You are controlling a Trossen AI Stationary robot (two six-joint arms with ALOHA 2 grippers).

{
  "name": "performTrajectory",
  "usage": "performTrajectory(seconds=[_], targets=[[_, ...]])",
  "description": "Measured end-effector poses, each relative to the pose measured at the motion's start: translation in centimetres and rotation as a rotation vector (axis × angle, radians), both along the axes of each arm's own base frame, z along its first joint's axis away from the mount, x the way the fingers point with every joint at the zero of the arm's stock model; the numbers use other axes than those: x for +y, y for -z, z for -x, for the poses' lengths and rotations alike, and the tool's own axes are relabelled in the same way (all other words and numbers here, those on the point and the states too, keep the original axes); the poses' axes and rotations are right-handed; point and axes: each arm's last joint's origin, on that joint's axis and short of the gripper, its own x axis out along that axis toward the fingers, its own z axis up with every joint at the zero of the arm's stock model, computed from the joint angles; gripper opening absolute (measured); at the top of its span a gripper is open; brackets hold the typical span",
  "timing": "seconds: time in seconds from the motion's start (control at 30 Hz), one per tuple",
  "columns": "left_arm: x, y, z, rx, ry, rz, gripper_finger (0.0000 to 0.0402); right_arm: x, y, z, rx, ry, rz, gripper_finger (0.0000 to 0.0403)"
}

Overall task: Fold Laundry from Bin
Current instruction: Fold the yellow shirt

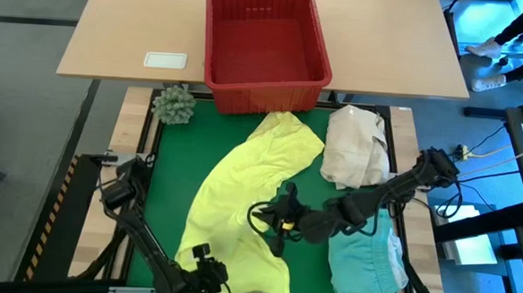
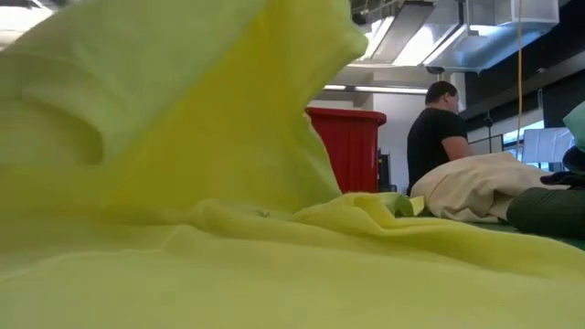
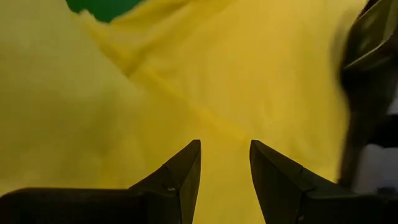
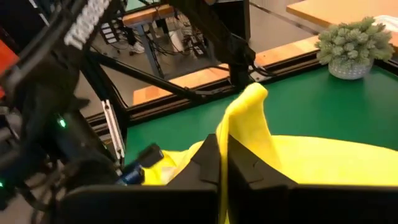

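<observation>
The yellow garment (image 1: pixel 241 199) sprawls across the green tabletop (image 1: pixel 175 164), running from the near edge at six o'clock up toward twelve, where the red bin (image 1: pixel 265 43) stands with nothing showing inside. The right gripper (image 1: pixel 280 221) sits on the garment's right edge, high over the mat's centre, jaws clamped together on a fold of the yellow cloth, which rises in a peak between its fingers in the right wrist view. The left gripper (image 3: pixel 225 163) hangs low over the garment's near end at six o'clock, jaws partly apart, nothing between them but cloth lying beneath.

Here's the danger: the right pinch holds only a thin ridge of fabric, and any sharp pull could let it slip out. A pull would also drag the whole garment sideways, because nothing pins the far end. The left gripper is close to the right arm, so a reach across risks the two colliding. If the left jaws close where they are, they may grab two layers and bunch the fold.

The turquoise garment (image 1: pixel 363 259) at five o'clock and the cream bundle (image 1: pixel 356 147) at two lie just beside the working area, easy to snag.
</observation>
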Motion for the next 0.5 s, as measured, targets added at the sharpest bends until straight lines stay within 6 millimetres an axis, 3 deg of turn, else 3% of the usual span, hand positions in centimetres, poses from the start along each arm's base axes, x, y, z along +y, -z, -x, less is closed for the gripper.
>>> performTrajectory(seconds=[0.33, 0.5], targets=[[0.9, 3.6, -0.1, 0.099, -0.111, -0.101, 0.012, -0.6, -3.8, -0.3, -0.078, -0.033, -0.005, 0.0001], [2.0, 3.5, 0.7, 0.151, -0.208, -0.167, 0.0094, -0.6, -5.3, -0.2, -0.116, -0.038, -0.004, 0.0001]])
